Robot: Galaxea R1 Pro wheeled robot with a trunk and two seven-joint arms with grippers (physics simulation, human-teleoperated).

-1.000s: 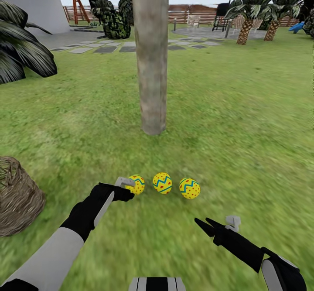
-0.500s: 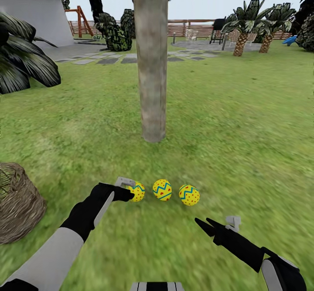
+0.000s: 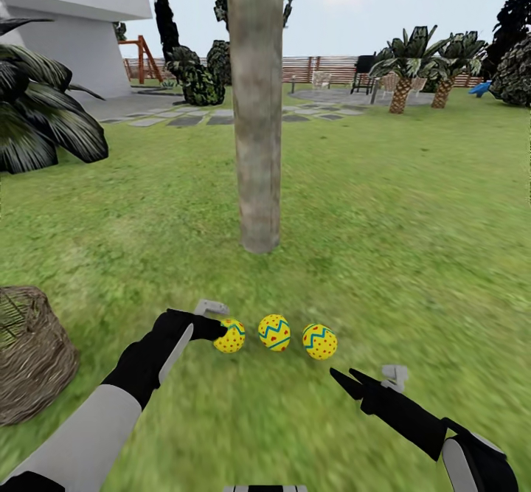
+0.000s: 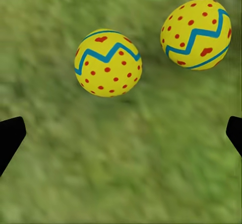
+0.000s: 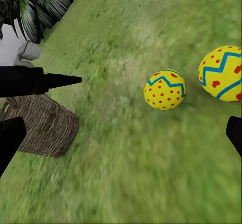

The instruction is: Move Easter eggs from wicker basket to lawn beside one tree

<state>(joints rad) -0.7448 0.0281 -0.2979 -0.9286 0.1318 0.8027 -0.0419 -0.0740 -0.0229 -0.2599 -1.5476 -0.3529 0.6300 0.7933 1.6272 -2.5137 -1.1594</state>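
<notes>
I am looking at three eggs lying in a row on the lawn (image 3: 413,204) in the lower middle of the head view: the left egg (image 3: 230,335), the middle egg (image 3: 274,332) and the right egg (image 3: 320,341), all near the foot of the tree (image 3: 257,108) that rises up the centre of the frame. The basket (image 3: 33,352) is sitting at the lower left edge, and I cannot see any egg inside it from here, though its near wall hides part of the bowl. My left gripper (image 3: 214,321) is hovering just beside the left egg with its jaws wide and holding nothing; in the left wrist view the dark fingertips (image 4: 10,136) are standing far apart at the frame's edges with bare grass between them. My right gripper (image 3: 352,381) is hanging low at the lower right, also spread wide and empty. As I judge it, the placing is done, so the care now is in leaving: I am meaning to lift the left gripper straight up and back, not sideways, so no finger nudges the egg and sets it rolling away from the trunk.
</notes>
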